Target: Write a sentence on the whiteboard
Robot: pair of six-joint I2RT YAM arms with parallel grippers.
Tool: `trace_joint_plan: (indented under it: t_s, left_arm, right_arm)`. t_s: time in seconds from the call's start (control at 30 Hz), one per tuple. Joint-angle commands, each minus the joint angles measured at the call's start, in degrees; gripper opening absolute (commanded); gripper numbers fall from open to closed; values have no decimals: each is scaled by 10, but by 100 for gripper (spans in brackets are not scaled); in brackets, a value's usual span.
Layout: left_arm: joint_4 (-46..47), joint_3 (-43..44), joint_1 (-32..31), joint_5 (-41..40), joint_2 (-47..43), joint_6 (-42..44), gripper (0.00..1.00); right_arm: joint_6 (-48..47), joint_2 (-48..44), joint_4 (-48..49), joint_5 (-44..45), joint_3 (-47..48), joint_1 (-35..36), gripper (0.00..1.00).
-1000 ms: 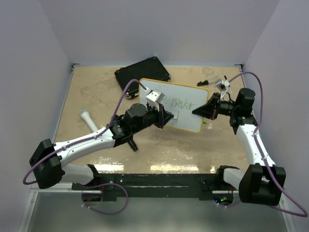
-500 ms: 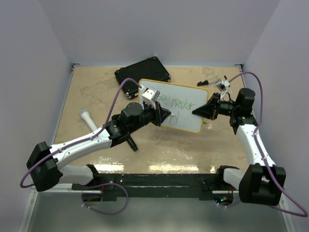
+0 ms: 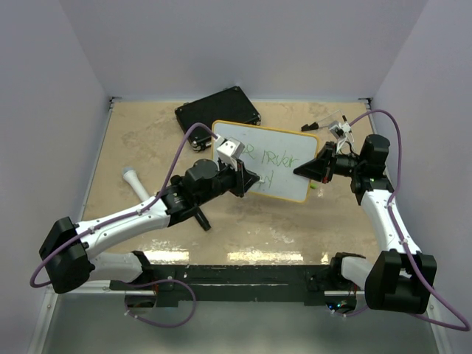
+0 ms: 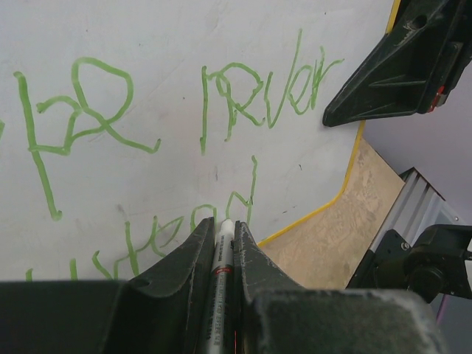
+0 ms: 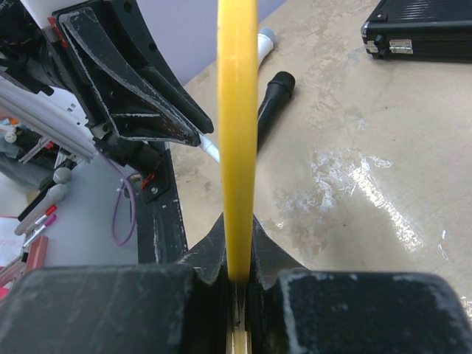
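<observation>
Two robot arms at a sandy-coloured table [image 3: 147, 140], as I see them on my remote feeds.

My right pincer [image 3: 304, 169] is clamped shut on the right edge of the whiteboard [image 3: 289, 184]. I judge it is there to brace the board so the pen's pushing cannot slide it.

My left pincer [image 3: 251, 179] is squeezed narrow on a marker [image 4: 223, 258]. The marker points straight out past the fingertips at the board's white face. The tip looks to be touching the board, though the close view does not settle it.

The left wrist view is the one where the sentence [image 4: 265, 92] reads most clearly as letters. There is one row of green scrawl well ahead of the left pincer [image 4: 222, 234]. A second row ends right at its tip, so I take the writing to be partway done. The right pincer [image 4: 391, 74] shows ahead and to the right, at the yellow rim.

The right wrist view shows no writing. It shows the whiteboard [image 5: 237, 110] edge-on as a yellow strip rising from between the jaws of the right pincer [image 5: 237, 279].

To the right of that strip a dark cylinder [image 5: 274, 92] lies on the table. Farther right lies the black case [image 5: 420, 29].

The overhead view shows both arms meeting at the board. How steeply the board tilts I cannot tell from it.
</observation>
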Motion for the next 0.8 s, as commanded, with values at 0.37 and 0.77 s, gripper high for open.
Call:
trace_joint_plan:
  t_s: [0.37, 0.77]
  left_arm:
    - [2, 6, 6, 43, 20, 1, 0]
    - [20, 28, 6, 27, 29, -3, 0]
  right_arm:
    - [15, -21, 27, -41, 4, 1, 0]
    - [15, -21, 28, -41, 4, 2, 0]
